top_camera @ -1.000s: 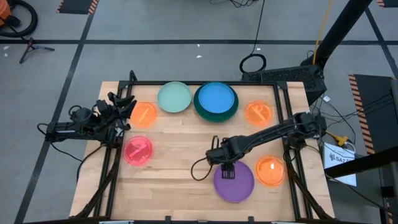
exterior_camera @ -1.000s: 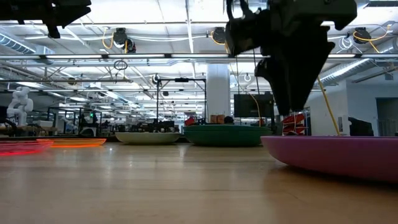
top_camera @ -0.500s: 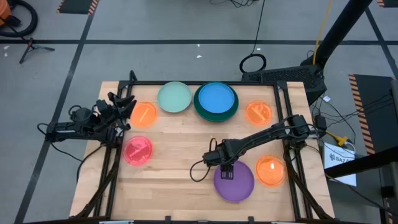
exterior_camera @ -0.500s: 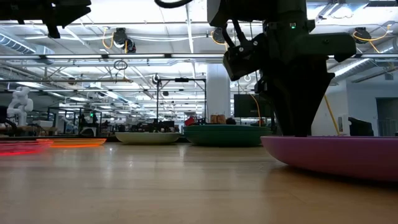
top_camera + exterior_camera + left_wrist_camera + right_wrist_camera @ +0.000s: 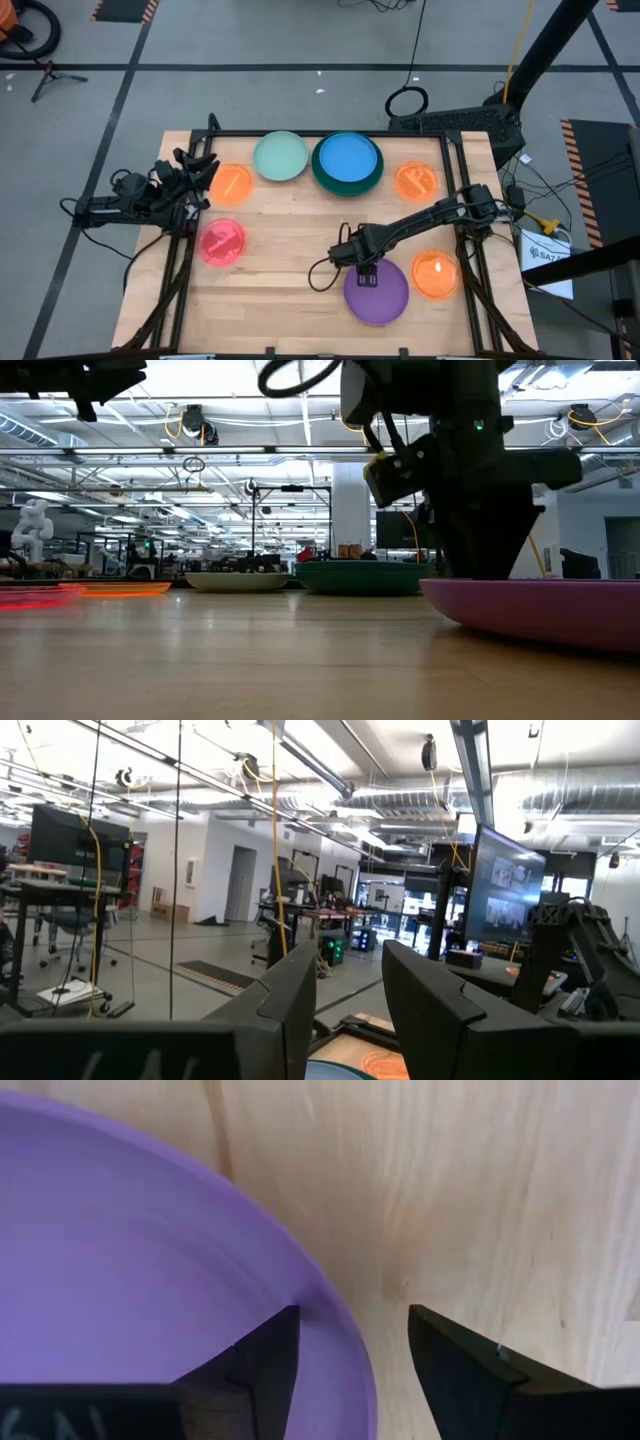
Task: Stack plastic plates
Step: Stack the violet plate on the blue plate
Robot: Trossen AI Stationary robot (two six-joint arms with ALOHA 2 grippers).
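The right hand (image 5: pixel 345 1350), fingers apart, straddles the purple plate's (image 5: pixel 120 1260) rim on the table (image 5: pixel 480 1190).

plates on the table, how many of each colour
orange: 3
pink: 1
mint: 1
blue: 1, sitting in the dark green one
dark green: 1
purple: 1
total: 8 visible
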